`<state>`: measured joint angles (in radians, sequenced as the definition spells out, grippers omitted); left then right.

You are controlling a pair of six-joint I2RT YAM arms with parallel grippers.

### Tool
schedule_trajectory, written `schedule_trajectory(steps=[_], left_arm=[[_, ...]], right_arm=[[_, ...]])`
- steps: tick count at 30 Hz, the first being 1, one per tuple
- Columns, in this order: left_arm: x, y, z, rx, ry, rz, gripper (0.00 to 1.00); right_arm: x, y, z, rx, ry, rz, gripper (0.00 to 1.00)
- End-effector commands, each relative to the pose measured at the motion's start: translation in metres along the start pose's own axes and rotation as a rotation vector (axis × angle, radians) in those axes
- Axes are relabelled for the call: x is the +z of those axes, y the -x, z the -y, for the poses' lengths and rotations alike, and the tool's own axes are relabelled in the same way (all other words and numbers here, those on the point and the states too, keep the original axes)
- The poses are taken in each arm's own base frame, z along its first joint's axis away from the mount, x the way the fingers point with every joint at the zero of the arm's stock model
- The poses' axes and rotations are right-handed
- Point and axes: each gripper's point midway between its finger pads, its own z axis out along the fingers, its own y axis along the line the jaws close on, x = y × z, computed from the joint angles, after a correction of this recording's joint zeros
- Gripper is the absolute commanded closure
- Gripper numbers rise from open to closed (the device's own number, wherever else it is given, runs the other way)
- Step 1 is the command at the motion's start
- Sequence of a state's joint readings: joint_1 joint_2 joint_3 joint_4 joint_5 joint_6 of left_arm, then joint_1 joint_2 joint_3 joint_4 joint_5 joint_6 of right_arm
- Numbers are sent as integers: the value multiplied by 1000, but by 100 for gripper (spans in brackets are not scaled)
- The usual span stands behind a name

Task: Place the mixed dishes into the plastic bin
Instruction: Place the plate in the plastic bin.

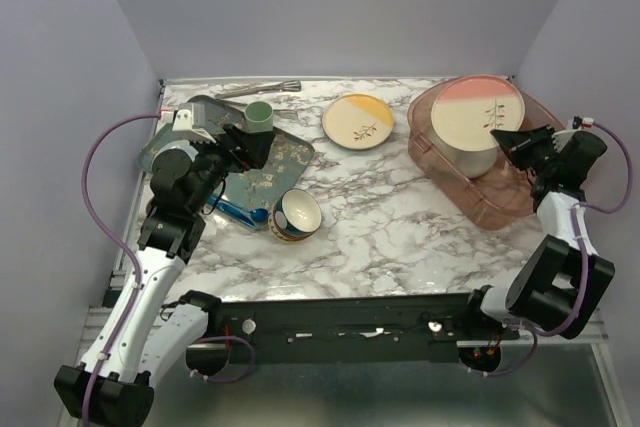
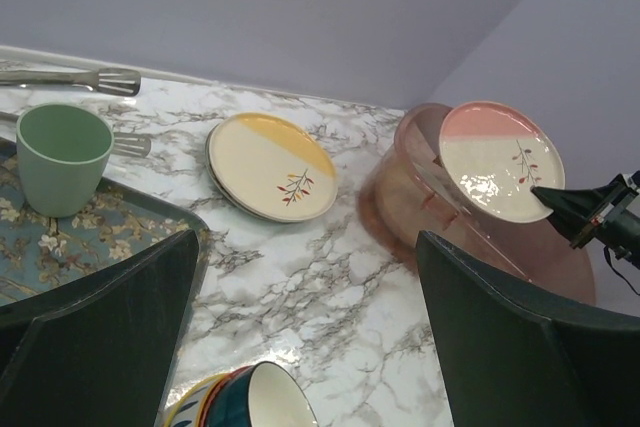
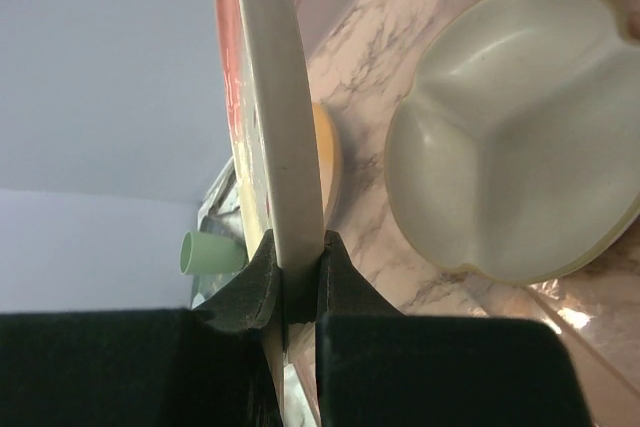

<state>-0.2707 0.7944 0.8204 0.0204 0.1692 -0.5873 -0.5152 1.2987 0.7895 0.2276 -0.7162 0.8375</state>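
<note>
My right gripper (image 1: 508,137) is shut on the rim of the pink-and-cream plate (image 1: 478,114), which hangs tilted over the plastic bin (image 1: 505,205) at the far right. In the right wrist view the fingers (image 3: 345,282) pinch that plate (image 3: 270,97) edge-on, and a cream three-section plate (image 3: 520,137) lies in the bin below. The yellow-and-cream plate (image 1: 358,120) rests on the marble at the back centre. The blue-yellow bowl (image 1: 296,214) sits left of centre. My left gripper (image 2: 310,327) is open and holds nothing, hovering above the bowl (image 2: 250,402).
A dark-green floral tray (image 1: 285,159) lies at the left under my left arm, with a mint green cup (image 1: 259,115) on it. A blue spoon (image 1: 240,212) lies beside the bowl. Metal tongs (image 1: 260,89) lie along the back edge.
</note>
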Motion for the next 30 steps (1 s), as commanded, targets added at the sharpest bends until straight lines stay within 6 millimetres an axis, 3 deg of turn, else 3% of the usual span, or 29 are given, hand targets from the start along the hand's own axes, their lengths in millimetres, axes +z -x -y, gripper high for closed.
schedule_trajectory(steps=[1,17,23,30], left_arm=[[-2,4,1,22,-2,27,1],[0,2,-1,24,2,20,1],[0,1,-1,22,1,18,1],[1,0,-2,20,2,13,1]], right_arm=[[3,46,-20,-39,16,115,99],[25,48,22,-28,-95,76,99],[35,39,43,-3,-133,28,97],[48,27,53,-15,-157,-29,93]])
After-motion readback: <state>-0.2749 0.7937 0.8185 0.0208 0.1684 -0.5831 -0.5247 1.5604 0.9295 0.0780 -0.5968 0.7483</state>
